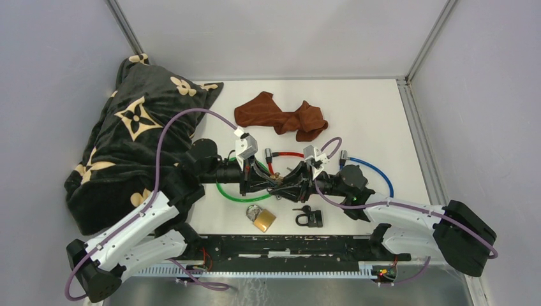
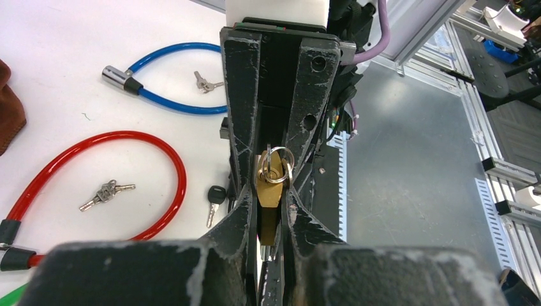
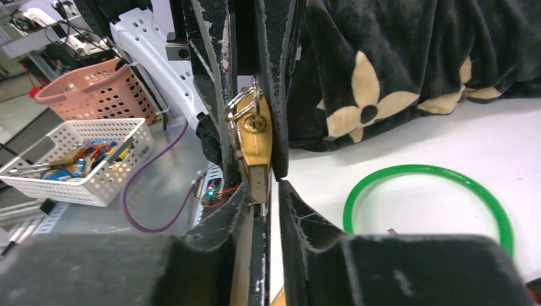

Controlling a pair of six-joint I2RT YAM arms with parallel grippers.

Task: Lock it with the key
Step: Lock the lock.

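I see the small brass padlock point(image 2: 268, 207) held off the white tabletop point(image 1: 376, 121) between both arms, mid-table. My left jaws are clamped on its body. My right jaws are closed nearly tight on its keyhole end, where the silver key ring point(image 2: 278, 167) hangs.

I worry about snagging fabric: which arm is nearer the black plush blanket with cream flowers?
Left. The left arm lies beside the black flowered blanket; the right arm is on the opposite side, well apart.
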